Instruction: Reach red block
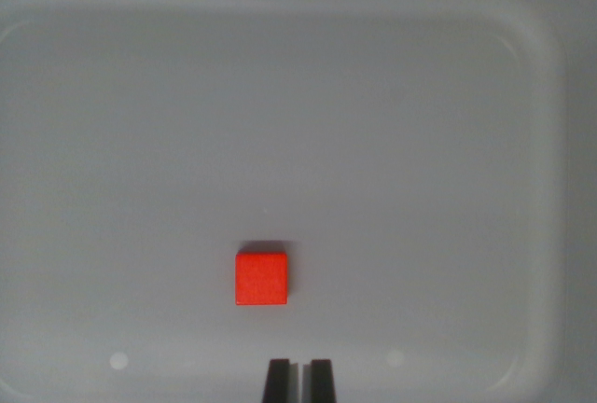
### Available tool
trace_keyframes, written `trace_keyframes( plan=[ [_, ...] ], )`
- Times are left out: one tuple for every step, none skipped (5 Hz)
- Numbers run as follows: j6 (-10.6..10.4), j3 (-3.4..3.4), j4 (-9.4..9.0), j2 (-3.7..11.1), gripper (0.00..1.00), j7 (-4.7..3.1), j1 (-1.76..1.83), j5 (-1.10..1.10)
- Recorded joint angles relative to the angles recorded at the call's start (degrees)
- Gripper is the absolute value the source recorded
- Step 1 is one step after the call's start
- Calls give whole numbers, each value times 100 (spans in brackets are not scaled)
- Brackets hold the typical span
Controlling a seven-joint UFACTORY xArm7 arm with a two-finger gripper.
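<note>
Item: red block [261, 278], flat on my white tray [550, 67], just ahead and slightly to the wrist view's left of my pincer [299, 380], near-closed, empty; reach unfinished, I judge.

A red block [261, 278] lies flat on the floor of a pale grey tray [546, 58]. The gripper [299, 380] shows just below the block, slightly toward the wrist view's right, its dark fingers [277, 381] nearly together and apart from the block.
</note>
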Motion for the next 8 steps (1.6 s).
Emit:
trace_keyframes(
  plan=[
    [0,0,0,0,0,0,0,0],
    [-103,-1,-85,19,0,2,2,0],
    [-103,-1,-85,19,0,2,2,0],
    [-223,-2,-186,41,0,5,4,0],
    [-223,-2,-186,41,0,5,4,0],
    [-382,-4,-318,70,0,8,7,-1],
    [-382,-4,-318,70,0,8,7,-1],
    [-546,-6,-455,100,0,11,9,-1]
  ],
)
